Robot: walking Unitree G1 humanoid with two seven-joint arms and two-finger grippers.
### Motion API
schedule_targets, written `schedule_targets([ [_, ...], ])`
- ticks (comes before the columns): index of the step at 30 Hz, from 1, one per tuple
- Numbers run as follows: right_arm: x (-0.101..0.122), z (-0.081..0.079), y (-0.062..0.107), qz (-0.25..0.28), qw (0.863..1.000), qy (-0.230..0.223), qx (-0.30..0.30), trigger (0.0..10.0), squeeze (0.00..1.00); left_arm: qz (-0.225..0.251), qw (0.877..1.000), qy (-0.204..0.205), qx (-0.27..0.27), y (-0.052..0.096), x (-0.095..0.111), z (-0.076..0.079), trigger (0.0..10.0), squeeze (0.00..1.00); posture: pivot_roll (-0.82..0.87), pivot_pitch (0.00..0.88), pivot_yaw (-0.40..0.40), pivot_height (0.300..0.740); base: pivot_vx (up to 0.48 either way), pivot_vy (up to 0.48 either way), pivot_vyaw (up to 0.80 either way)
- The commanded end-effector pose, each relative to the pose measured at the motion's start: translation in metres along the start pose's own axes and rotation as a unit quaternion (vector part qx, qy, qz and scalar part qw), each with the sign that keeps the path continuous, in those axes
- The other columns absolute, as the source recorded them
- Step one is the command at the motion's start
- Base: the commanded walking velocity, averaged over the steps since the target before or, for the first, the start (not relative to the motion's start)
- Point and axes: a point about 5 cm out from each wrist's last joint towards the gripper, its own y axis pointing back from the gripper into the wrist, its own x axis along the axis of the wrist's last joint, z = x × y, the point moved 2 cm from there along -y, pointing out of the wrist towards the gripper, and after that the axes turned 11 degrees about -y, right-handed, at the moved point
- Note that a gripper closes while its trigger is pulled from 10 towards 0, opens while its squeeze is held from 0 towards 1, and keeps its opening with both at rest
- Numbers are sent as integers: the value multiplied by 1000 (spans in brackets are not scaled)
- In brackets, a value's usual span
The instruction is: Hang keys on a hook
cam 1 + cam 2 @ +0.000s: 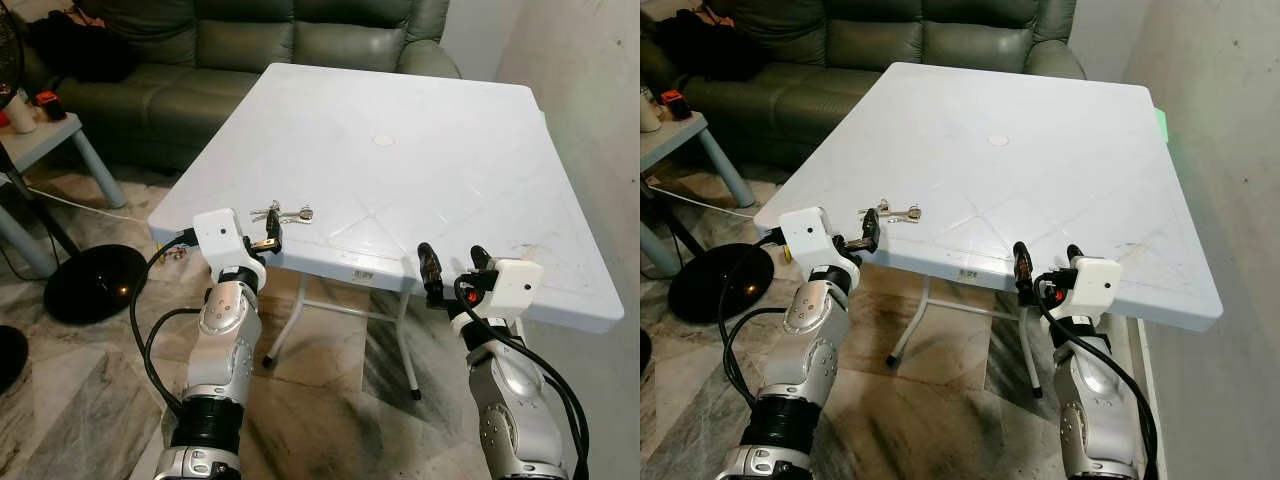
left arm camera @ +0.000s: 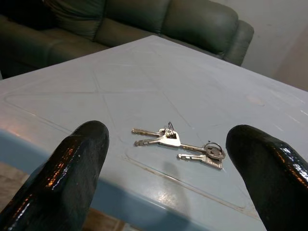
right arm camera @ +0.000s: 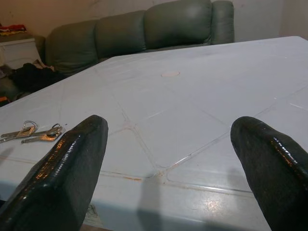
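Metal keys [image 1: 283, 213] lying flat on white plastic table [image 1: 420, 150], long axis running along near edge. Left gripper [image 1: 270, 232] sitting spread just short of them; right gripper [image 1: 455, 263] spread too, holding nothing.

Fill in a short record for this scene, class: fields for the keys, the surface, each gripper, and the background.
keys: bunch of keys lying flat near the table's front left edge
surface: white plastic table
left gripper: open, at the table edge, just short of the keys
right gripper: open, at the front edge, apart from the keys
background: green sofa behind the table
hook: none visible
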Motion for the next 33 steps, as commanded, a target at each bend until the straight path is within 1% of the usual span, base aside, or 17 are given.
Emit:
schedule_targets([
  [1, 2, -1, -1, 1, 1000, 6, 3, 10000, 0, 9, 1000, -5, -8, 0, 4, 3, 10000, 0, 104, 55, -25, 740, 0, 0, 0],
  [4, 5, 1, 0, 6, 1000, 5, 1, 10000, 0, 28, 999, 1, -38, 3, 10, 2, 10000, 0, 99, 57, -25, 740, 0, 0, 0],
  [5, 8, 2, 3, 9, 1000, 7, 1, 10000, 0, 35, 998, -5, -43, 7, 12, -4, 10000, 0, 97, 57, -24, 740, 0, 0, 0],
  [7, 11, 4, 7, 13, 1000, 13, 1, 10000, 0, 36, 999, -14, -39, 9, 12, -11, 10000, 0, 94, 60, -20, 740, 0, 0, 0],
  [8, 15, 4, 12, 20, 1000, 12, 9, 10000, 0, 38, 998, -15, -41, 13, 12, -19, 10000, 0, 93, 61, -18, 740, 0, 0, 0],
  [9, 17, 4, 14, 23, 1000, 11, 11, 10000, 0, 39, 998, -14, -43, 14, 12, -22, 10000, 0, 93, 61, -18, 740, 0, 0, 0],
  [10, 20, 4, 19, 27, 1000, 11, 11, 10000, 0, 51, 997, -25, -54, 20, 15, -28, 10000, 0, 88, 64, -11, 740, 0, 0, 0],
  [12, 21, 4, 25, 30, 999, 13, 10, 10000, 0, 60, 996, -33, -66, 25, 16, -32, 10000, 0, 85, 64, -6, 740, 0, 0, 0],
  [13, 20, 5, 27, 29, 999, 14, 9, 10000, 0, 58, 995, -37, -69, 27, 15, -34, 10000, 0, 83, 67, -4, 740, 0, 0, 0],
  [14, 17, 8, 34, 22, 1000, 12, -1, 10000, 0, 58, 995, -37, -72, 34, 13, -40, 10000, 0, 80, 70, -2, 740, 0, 0, 0],
  [15, 17, 8, 34, 22, 1000, 12, -1, 10000, 0, 58, 995, -37, -72, 34, 13, -40, 10000, 0, 80, 70, -2, 740, 0, 0, 0],
  [16, 15, 12, 40, 15, 1000, 13, -14, 10000, 0, 55, 995, -42, -73, 40, 10, -46, 10000, 0, 80, 70, -2, 740, 0, 0, 0],
  [19, 14, 16, 45, 10, 1000, 11, -26, 10000, 0, 50, 995, -45, -76, 47, 8, -51, 10000, 0, 86, 69, 5, 740, 0, 0, 0],
  [22, 16, 17, 48, 11, 999, 12, -34, 10000, 0, 50, 994, -60, -80, 49, 8, -52, 10000, 0, 93, 66, 2, 740, 0, 0, 0],
  [28, 22, 13, 43, 21, 999, 8, -28, 10000, 0, 44, 994, -40, -86, 44, 11, -45, 10000, 0, 100, 56, 4, 740, 0, 0, 0],
  [30, 23, 11, 41, 21, 999, 11, -27, 10000, 0, 47, 994, -40, -91, 42, 12, -42, 10000, 0, 100, 49, 2, 740, 0, 0, 0],
  [33, 24, 9, 40, 21, 999, 12, -24, 10000, 0, 46, 994, -35, -91, 41, 12, -41, 10000, 0, 98, 47, 2, 740, 0, 0, 0],
])
